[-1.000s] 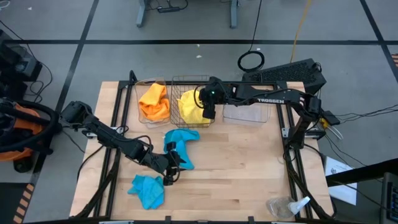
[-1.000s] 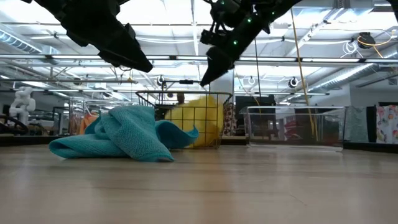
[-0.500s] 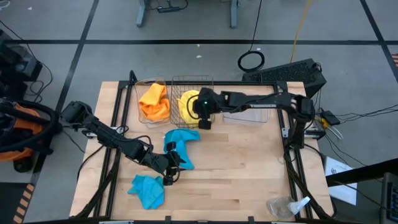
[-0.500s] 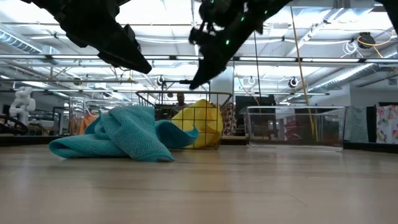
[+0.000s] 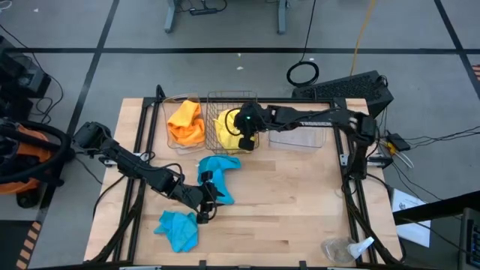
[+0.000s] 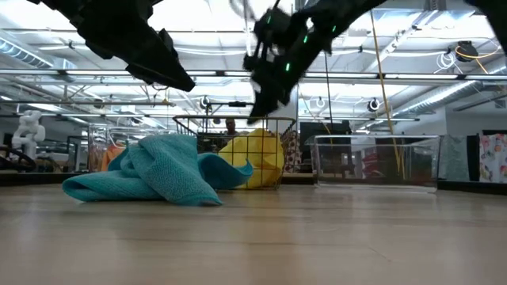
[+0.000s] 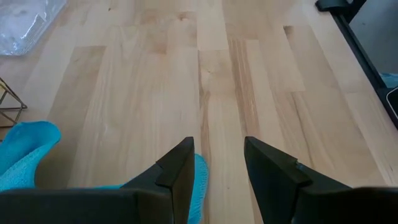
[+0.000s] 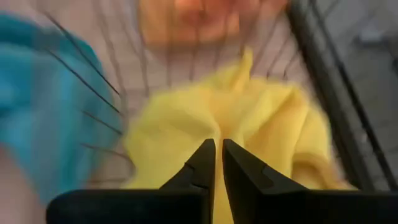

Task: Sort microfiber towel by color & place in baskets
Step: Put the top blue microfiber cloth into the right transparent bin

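Note:
A yellow towel [image 5: 225, 129] lies in the dark wire-mesh basket [image 5: 212, 97] at the far side. My right gripper [image 8: 218, 163] hangs just above it, shut, with nothing between its fingers; the low view shows its tips [image 6: 256, 117] at about rim height, clear of the yellow towel [image 6: 257, 158]. An orange towel [image 5: 185, 121] fills the clear tub to the left. One teal towel [image 5: 217, 172] lies crumpled on the table's middle. My left gripper [image 7: 217, 165] hovers open over that towel's near end. A second teal towel [image 5: 178, 229] lies near the front edge.
A clear tub with nothing in it [image 5: 300, 137] stands right of the wire basket. A clear bottle with a white nozzle top lies at the near right corner. Bare wood spreads over the table's right half [image 5: 300, 195].
My right gripper has shut its fingers above the wire basket and shifted a little toward the table's left while turning at the wrist. The yellow towel has settled lower into the basket.

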